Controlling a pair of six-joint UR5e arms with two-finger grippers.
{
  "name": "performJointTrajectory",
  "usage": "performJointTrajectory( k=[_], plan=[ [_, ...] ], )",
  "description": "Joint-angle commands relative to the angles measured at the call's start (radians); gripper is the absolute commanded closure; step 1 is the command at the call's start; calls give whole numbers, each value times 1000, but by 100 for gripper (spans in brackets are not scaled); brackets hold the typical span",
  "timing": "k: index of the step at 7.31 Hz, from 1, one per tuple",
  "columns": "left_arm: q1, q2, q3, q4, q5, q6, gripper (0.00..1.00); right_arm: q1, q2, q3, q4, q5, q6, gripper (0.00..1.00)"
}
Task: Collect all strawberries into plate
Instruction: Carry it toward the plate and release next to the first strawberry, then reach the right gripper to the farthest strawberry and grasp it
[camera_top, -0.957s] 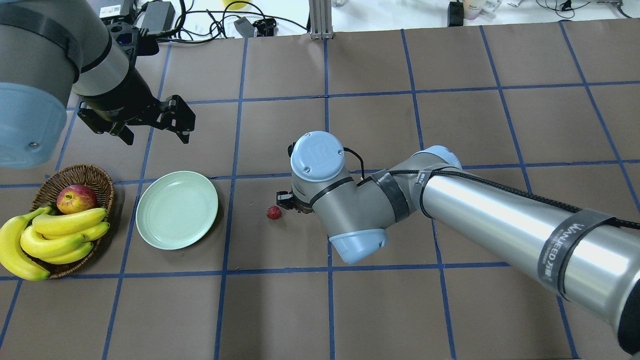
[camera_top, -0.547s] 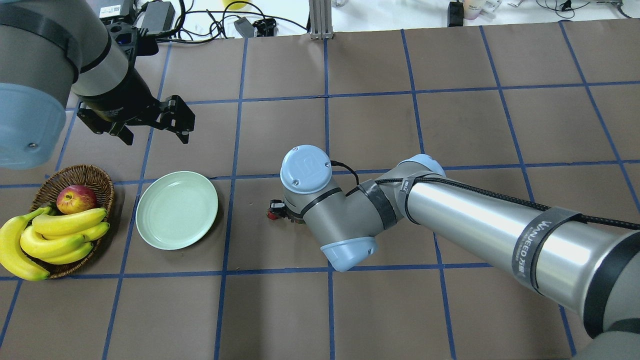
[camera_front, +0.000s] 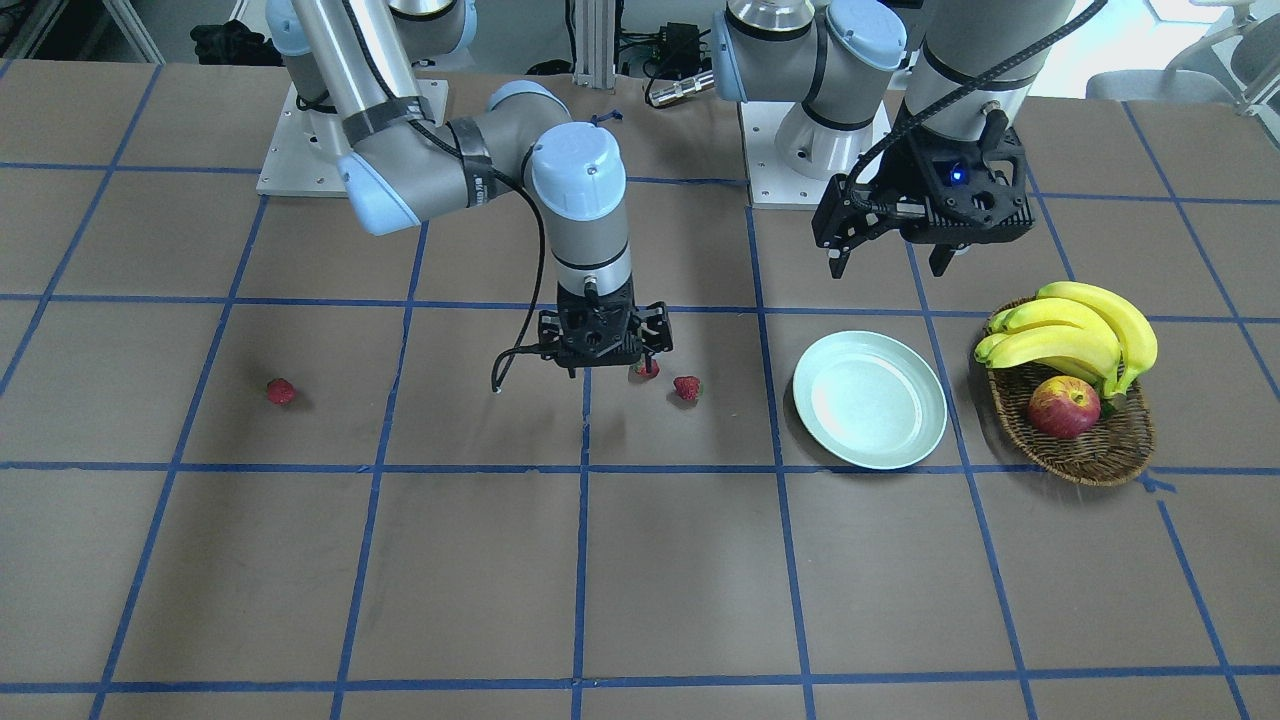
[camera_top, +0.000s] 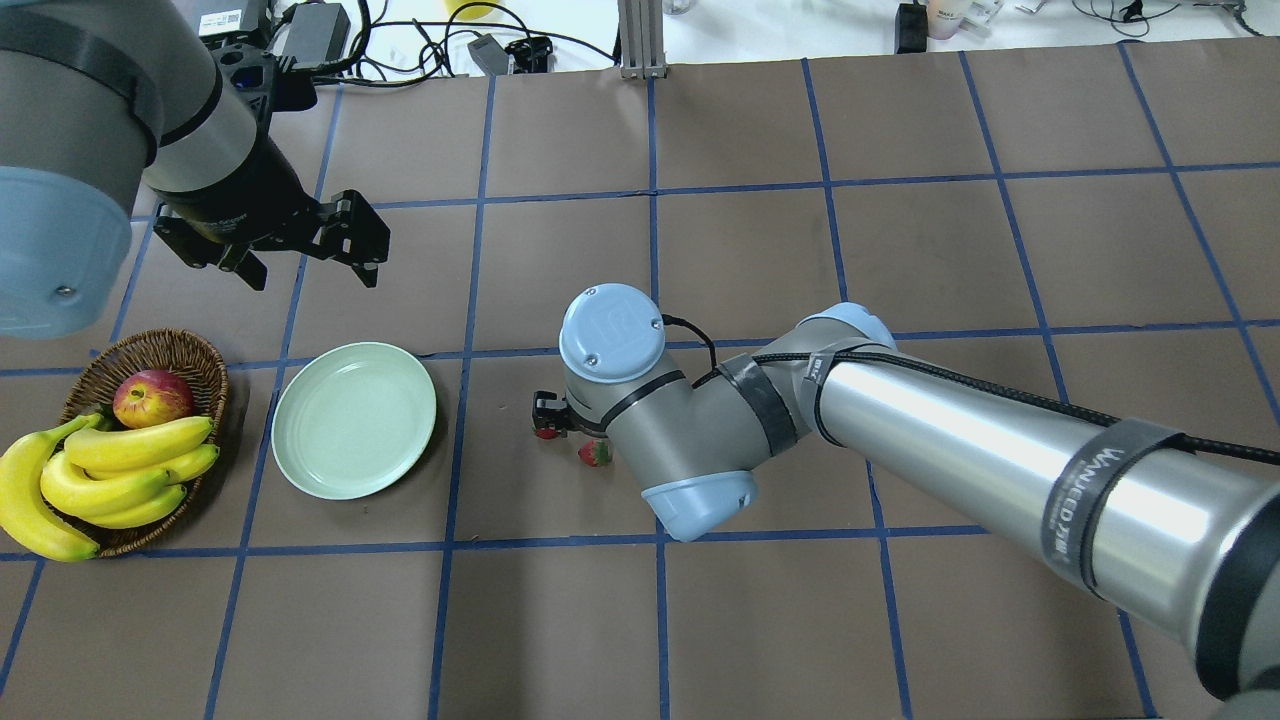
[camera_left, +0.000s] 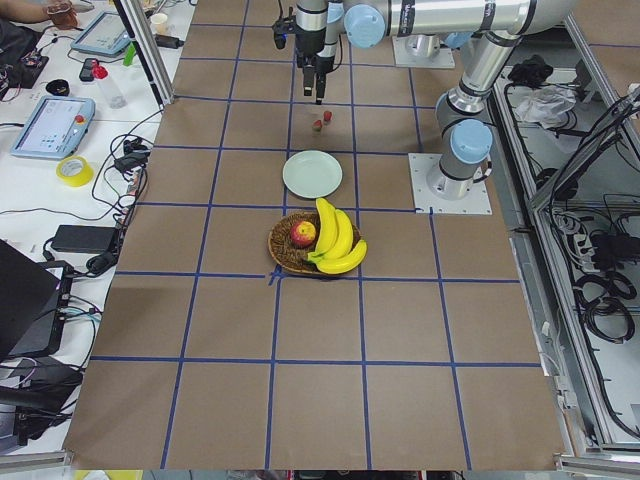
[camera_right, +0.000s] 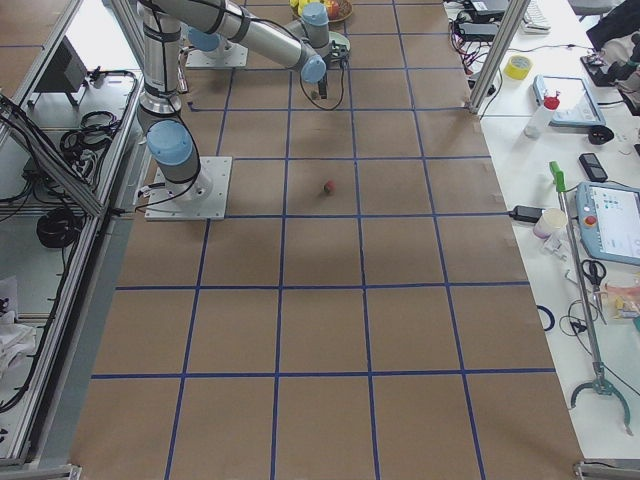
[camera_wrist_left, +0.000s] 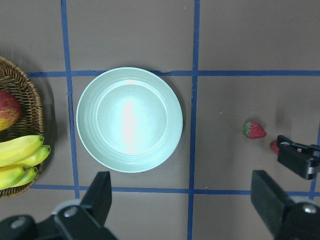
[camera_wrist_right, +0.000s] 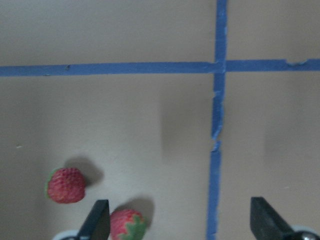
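Three strawberries lie on the brown table. One strawberry (camera_front: 687, 387) (camera_top: 545, 432) lies free toward the pale green plate (camera_front: 869, 400) (camera_top: 353, 419) (camera_wrist_left: 129, 120). A second strawberry (camera_front: 647, 368) (camera_top: 595, 454) (camera_wrist_right: 127, 225) sits just inside one finger of my right gripper (camera_front: 606, 358) (camera_wrist_right: 179, 205), which is open, empty and a little above the table. The third strawberry (camera_front: 281, 391) (camera_right: 328, 187) lies far off on my right side, hidden by the arm in the overhead view. My left gripper (camera_front: 888, 262) (camera_top: 312, 272) (camera_wrist_left: 182, 186) is open and empty, hovering beyond the plate.
A brown wicker basket (camera_front: 1085, 455) (camera_top: 195, 350) holding bananas (camera_top: 110, 470) and a red-yellow apple (camera_top: 152, 396) stands beside the plate on its far-left side. My right arm (camera_top: 950, 440) stretches across the table's middle. Cables and boxes (camera_top: 330, 35) lie past the far edge.
My right gripper has risen a little, still over the two near strawberries. The second strawberry now shows beside its wrist. The left arm has not moved.
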Motion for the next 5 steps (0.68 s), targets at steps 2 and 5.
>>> performJointTrajectory(
  k=[2, 5],
  plan=[
    [1, 0, 0, 0, 0, 0, 0, -347, -102, 70, 111, -63, -363, 0],
    [-1, 0, 0, 0, 0, 2, 0, -582, -104, 179, 40, -114, -478, 0]
  ],
)
